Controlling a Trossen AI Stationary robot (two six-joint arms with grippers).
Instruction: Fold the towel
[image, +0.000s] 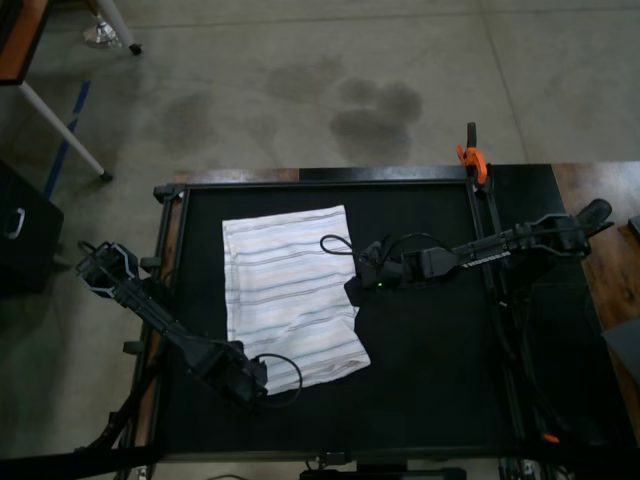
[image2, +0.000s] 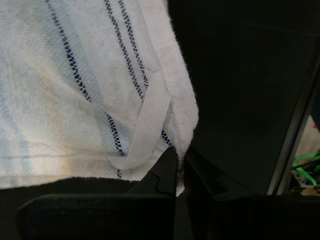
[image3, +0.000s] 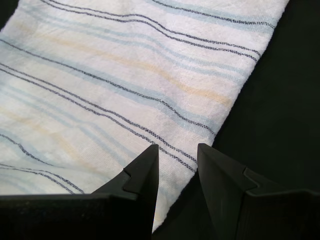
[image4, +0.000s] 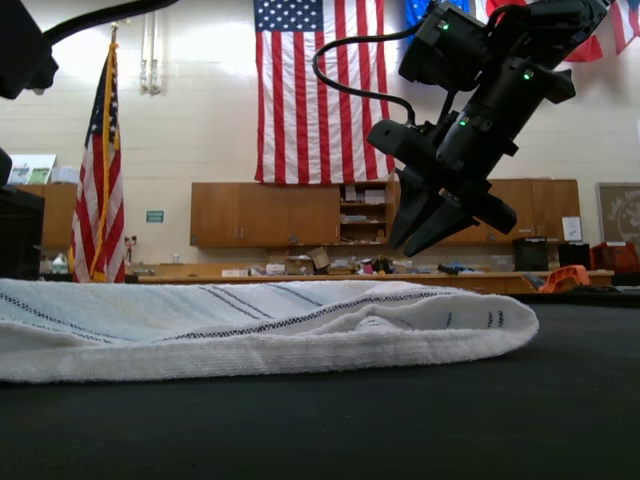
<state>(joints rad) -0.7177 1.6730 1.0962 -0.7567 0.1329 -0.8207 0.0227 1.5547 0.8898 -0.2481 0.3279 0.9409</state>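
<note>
The towel (image: 290, 298) lies folded on the black bench (image: 430, 370); the left end effector (image2: 178, 172) pinches its corner, clenched; the right end effector (image3: 177, 165) hovers released over an edge; next, likely grasp that edge.

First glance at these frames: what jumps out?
The striped white towel, already folded over, lies on the black table, left of centre in the top view. The left end effector pinches the towel's near corner, while the right end effector hangs open above its right edge.
</note>
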